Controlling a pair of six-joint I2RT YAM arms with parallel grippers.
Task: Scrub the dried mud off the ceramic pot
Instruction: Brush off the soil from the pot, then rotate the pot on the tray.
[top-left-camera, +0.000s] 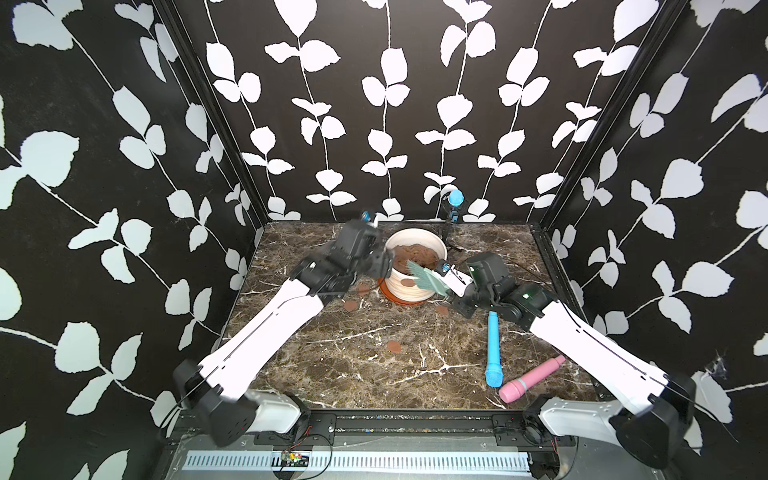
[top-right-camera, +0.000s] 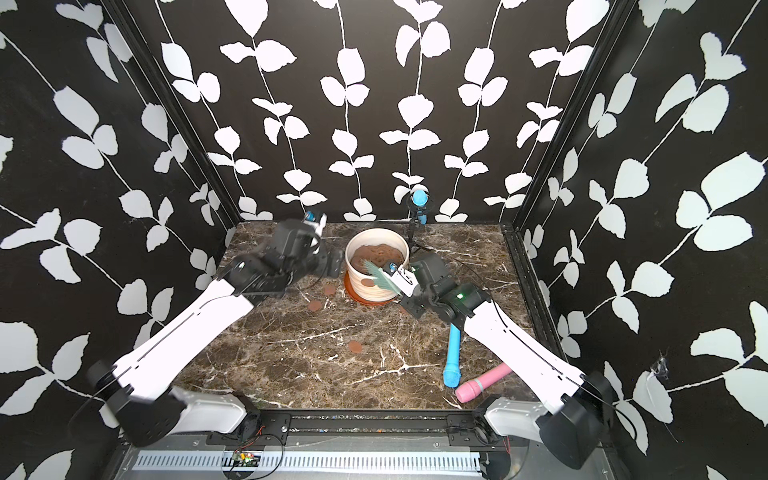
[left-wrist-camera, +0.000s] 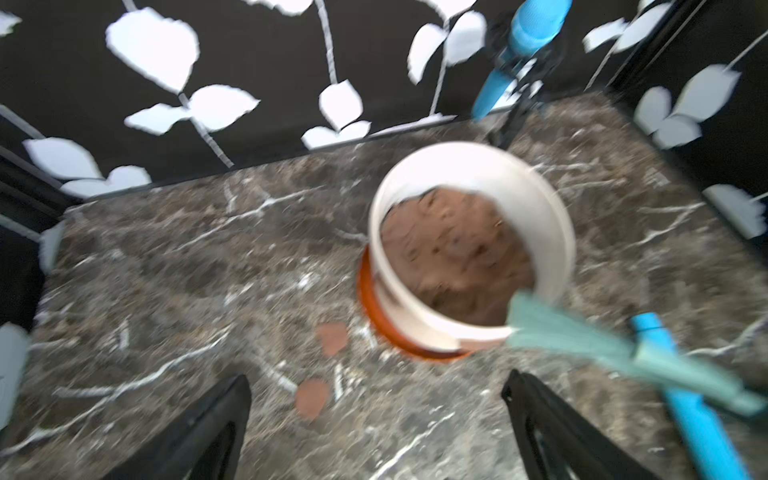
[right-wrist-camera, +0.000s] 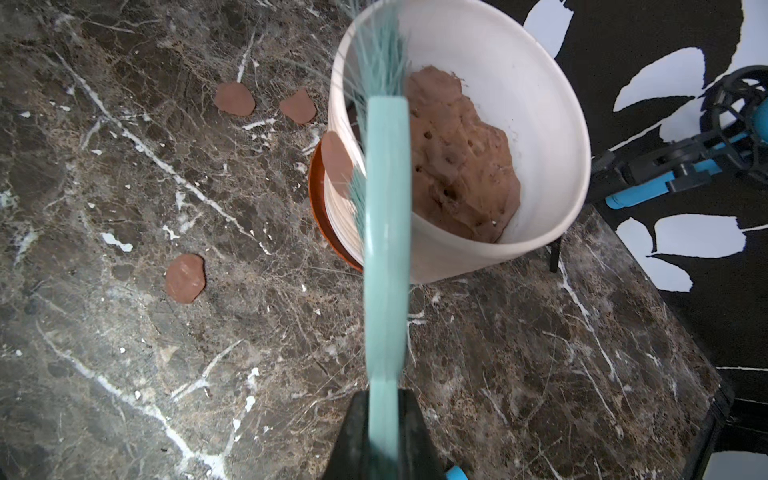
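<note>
Ceramic pot (top-left-camera: 415, 237) sits near the back of the marble table (top-left-camera: 353, 374) in both top views. It's mouth up on its orange saucer (top-left-camera: 388, 296), so its axis runs straight up. The left gripper (top-left-camera: 383, 266) hangs just beside the pot's left side, but it's too smeared there to read the fingers. The right gripper (top-left-camera: 451, 282) comes in from the other side with a teal brush (top-left-camera: 419, 275), bristles lying over the near rim. One patch of dried mud (top-left-camera: 408, 283) sticks to the ribbed wall right under the bristles, and a few more lie loose on the table.

The left wrist view is blurry, but the left gripper (left-wrist-camera: 378, 378) clearly has its fingers (left-wrist-camera: 199, 428) spread wide with nothing between them. The pot (left-wrist-camera: 552, 232) is out ahead of them, not touching.

In the right wrist view, the right gripper (right-wrist-camera: 384, 415) is pinched tight on the brush (right-wrist-camera: 386, 249) handle. The handle runs straight away from the fingers and across the pot (right-wrist-camera: 519, 104) rim. The side bristles touch the wall beside a dried mud (right-wrist-camera: 336, 166) patch. Lumpy brown soil (right-wrist-camera: 461, 158) fills the inside, and the brush hides part of the saucer.
</note>
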